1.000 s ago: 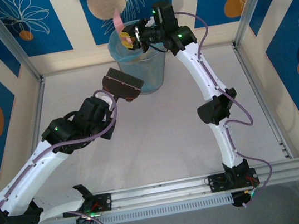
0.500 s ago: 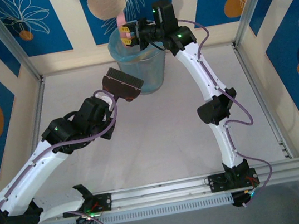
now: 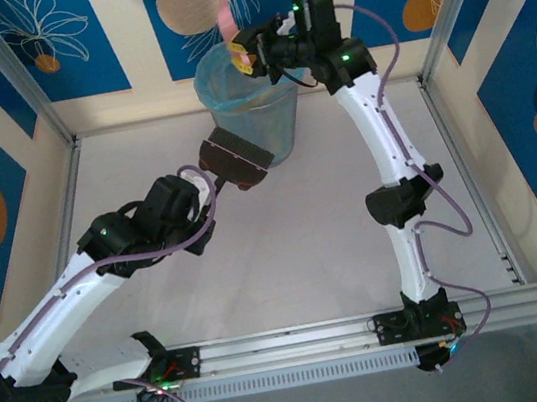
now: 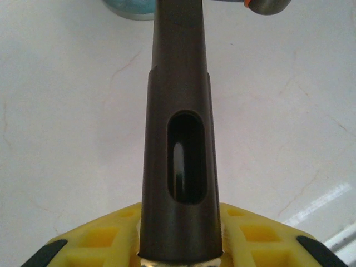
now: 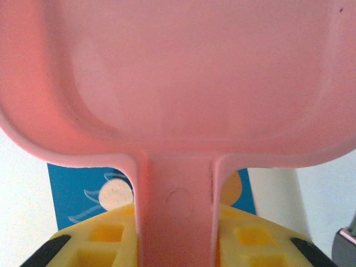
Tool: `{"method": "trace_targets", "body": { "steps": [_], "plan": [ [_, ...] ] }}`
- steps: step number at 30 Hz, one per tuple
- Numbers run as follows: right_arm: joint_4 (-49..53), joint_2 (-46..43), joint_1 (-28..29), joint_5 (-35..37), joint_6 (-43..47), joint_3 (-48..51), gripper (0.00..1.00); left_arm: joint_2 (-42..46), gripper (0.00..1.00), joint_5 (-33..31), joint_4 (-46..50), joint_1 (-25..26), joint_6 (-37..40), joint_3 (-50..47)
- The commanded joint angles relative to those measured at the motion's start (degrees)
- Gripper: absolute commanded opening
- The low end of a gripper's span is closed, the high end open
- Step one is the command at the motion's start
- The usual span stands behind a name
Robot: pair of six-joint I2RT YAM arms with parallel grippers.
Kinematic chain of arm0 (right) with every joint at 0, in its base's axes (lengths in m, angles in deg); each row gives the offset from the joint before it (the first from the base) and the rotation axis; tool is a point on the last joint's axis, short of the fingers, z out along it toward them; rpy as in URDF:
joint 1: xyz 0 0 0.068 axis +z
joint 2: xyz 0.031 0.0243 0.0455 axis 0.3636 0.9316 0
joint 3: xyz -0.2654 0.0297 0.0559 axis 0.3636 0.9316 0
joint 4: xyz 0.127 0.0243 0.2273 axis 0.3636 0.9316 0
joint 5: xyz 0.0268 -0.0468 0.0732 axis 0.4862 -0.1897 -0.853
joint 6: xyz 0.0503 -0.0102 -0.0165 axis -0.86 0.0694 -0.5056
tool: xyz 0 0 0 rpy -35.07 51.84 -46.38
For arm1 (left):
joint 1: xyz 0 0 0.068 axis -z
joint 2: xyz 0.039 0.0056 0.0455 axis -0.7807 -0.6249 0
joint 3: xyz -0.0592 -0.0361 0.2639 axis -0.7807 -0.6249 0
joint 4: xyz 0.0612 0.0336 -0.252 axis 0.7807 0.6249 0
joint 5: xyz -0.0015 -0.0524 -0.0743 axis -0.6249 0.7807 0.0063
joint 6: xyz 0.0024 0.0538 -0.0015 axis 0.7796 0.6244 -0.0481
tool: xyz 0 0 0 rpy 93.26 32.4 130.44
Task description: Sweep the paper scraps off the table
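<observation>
On the off-white worktop (image 3: pixel 335 242) a pale blue bin (image 3: pixel 277 119) stands mid-way along the far edge, the right jaws clamped tight on a pink dustpan (image 5: pixel 189 72) above its rim, the left jaws gripping a dark brush (image 4: pixel 181 139) just at its near side.

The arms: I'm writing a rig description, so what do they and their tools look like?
Both the left arm and right arm have white link shells with black joint housings. Thin lilac cables loop alongside each, and small green lights glow at the joints. The tools' fingers are yellow with square cut-outs and black tips.
</observation>
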Motion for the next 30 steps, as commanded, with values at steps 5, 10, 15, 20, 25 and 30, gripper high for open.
{"method": "trace_targets", "body": {
  "steps": [5, 10, 15, 20, 25, 30],
  "plan": [
    [13.14, -18.16, -1.28, 13.09, 29.79, 12.02, 0.00, 0.81, 0.00, 8.47, -3.50, 1.55, 4.48, -1.21],
    [6.95, -36.63, -1.30, 25.08, 41.18, 39.99, 0.00, 0.53, 0.00, 11.81, -4.46, 1.68, 5.32, -2.73],
    [7.04, -52.26, -3.33, 38.21, 43.38, 62.42, 0.00, -0.24, 0.00, 13.28, -4.91, 1.65, 5.53, -3.29],
    [8.82, -63.20, -9.34, 39.29, 40.40, 79.37, 0.00, -1.55, 0.00, 14.30, -4.91, 1.63, 5.42, -2.59],
    [9.69, -67.40, -10.85, 37.68, 42.30, 89.75, 0.00, -2.93, 0.00, 15.62, -5.03, 1.70, 5.14, -2.23],
    [9.67, -65.69, -9.08, 35.39, 46.52, 95.71, 0.00, -5.60, 0.00, 17.39, -5.57, 1.63, 4.86, -1.38]
  ]
}}
